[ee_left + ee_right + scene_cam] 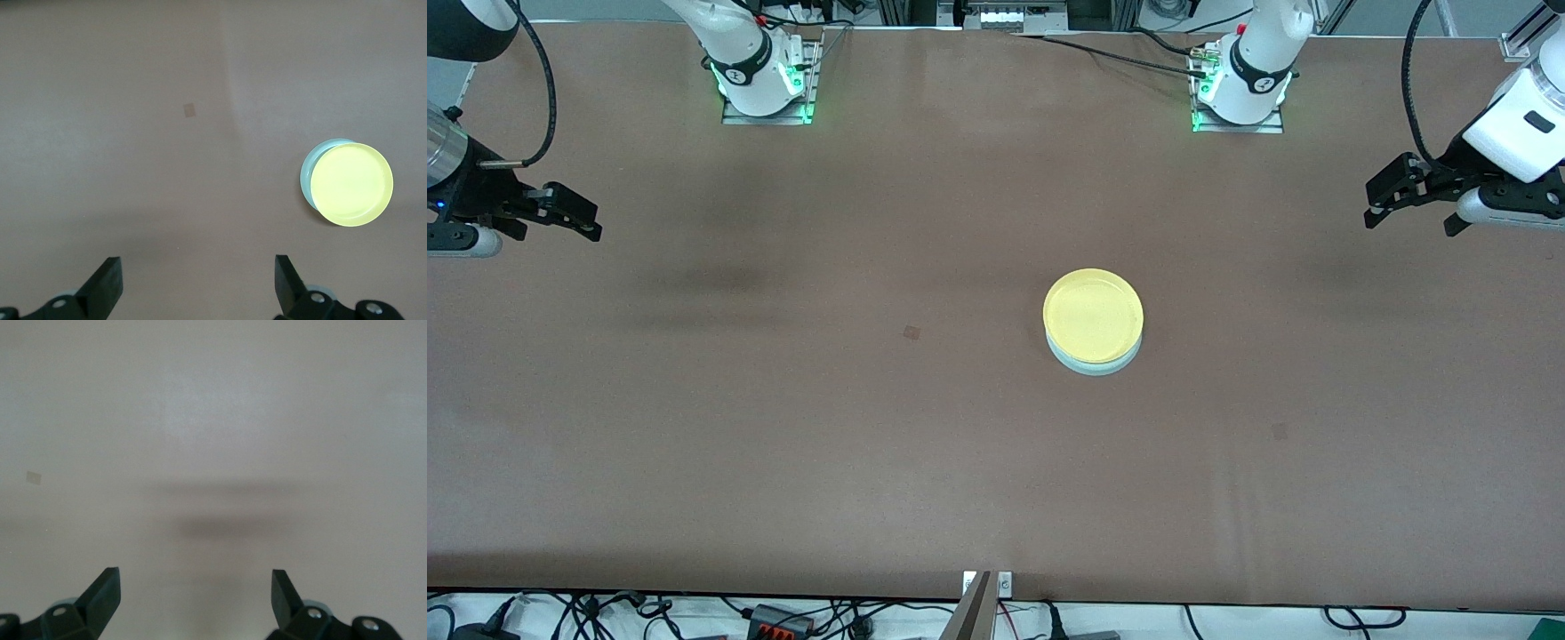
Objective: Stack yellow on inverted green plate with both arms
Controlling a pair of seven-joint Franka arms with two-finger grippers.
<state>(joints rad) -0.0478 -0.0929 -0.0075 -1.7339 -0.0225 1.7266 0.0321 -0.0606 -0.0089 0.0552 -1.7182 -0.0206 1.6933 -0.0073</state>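
The bright yellow plate (1093, 315) lies on top of the pale green plate (1096, 365) near the middle of the brown table, toward the left arm's end. Only a thin crescent of the green plate shows under it. In the left wrist view the yellow plate (352, 185) covers most of the green plate (309, 177). My left gripper (1376, 200) (198, 280) hangs open and empty over the table's left-arm end, well away from the stack. My right gripper (583, 216) (196, 595) hangs open and empty over the right-arm end, with only bare table under it.
The two arm bases (765, 80) (1240, 89) stand along the table edge farthest from the front camera. A small dark mark (911, 332) lies on the brown table cover (783, 444) beside the stack. Cables run below the edge nearest the camera.
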